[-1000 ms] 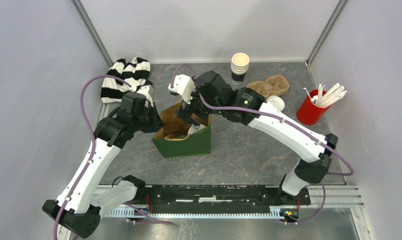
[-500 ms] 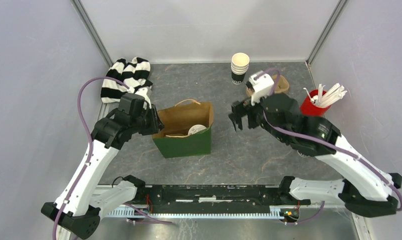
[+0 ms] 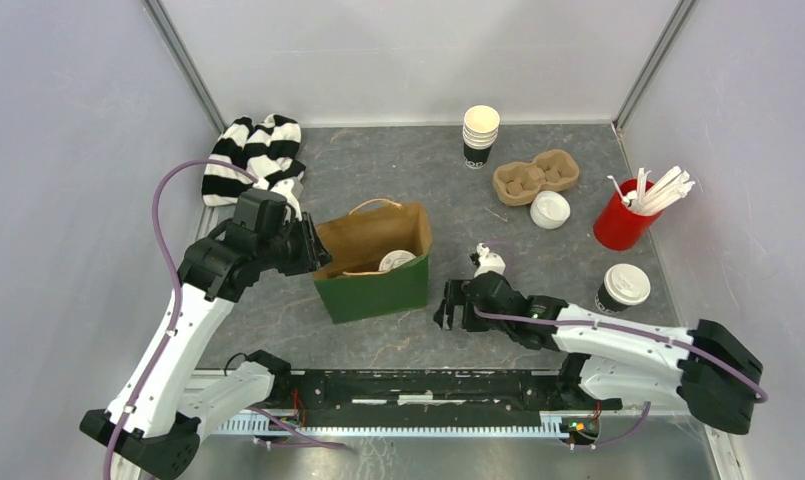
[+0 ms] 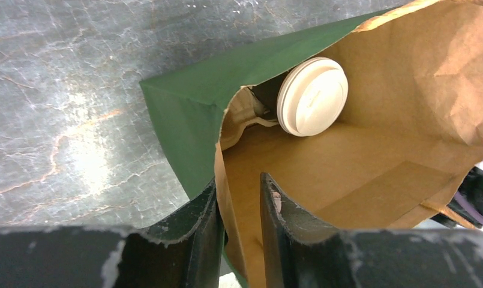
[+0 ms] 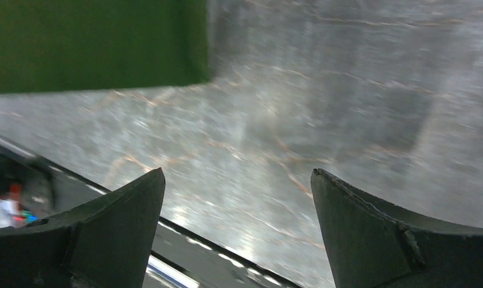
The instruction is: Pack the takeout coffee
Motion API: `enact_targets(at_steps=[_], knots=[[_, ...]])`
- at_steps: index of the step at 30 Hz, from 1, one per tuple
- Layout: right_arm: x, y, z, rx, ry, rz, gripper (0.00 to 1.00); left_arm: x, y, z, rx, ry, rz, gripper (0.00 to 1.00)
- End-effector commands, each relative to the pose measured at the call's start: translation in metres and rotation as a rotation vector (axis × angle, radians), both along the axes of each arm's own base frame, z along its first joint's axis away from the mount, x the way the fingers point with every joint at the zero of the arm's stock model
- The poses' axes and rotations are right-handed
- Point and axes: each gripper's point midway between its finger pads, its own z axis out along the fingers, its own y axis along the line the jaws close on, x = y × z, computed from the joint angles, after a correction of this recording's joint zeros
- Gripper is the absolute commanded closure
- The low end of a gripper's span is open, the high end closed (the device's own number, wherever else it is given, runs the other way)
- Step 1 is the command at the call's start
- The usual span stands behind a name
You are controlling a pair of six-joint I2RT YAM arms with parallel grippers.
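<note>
A green paper bag point(image 3: 373, 288) with a brown inside stands open mid-table. One takeout coffee lies tipped inside it, its white lid point(image 3: 396, 260) showing; the left wrist view shows the same lid point(image 4: 312, 96). The second takeout coffee point(image 3: 619, 288), dark with a white lid, stands upright on the table at the right. My left gripper point(image 3: 313, 250) is partly open around the bag's left rim point(image 4: 222, 180), one finger outside and one inside. My right gripper point(image 3: 453, 315) is open and empty, low over the table just right of the bag's front corner point(image 5: 137, 42).
A stack of paper cups point(image 3: 480, 135) stands at the back. A cardboard cup carrier point(image 3: 535, 175), a loose white lid point(image 3: 550, 209) and a red cup of white stirrers point(image 3: 626, 215) sit back right. A striped cloth point(image 3: 253, 155) lies back left. The metal rail point(image 3: 428, 385) runs along the near edge.
My right gripper left the bag's mouth, swung right, then dropped low to the front beside the bag. The lidded cup on the right came into view. The left gripper opened a little.
</note>
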Motion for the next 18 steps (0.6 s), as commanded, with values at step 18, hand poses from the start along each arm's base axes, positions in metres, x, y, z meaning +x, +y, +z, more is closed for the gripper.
enact_targets(at_steps=[18], knots=[[0.136,0.042,0.01,0.152,-0.163,-0.189,0.02,-0.034,-0.037,0.039,-0.31,-0.038,-0.111,0.38]])
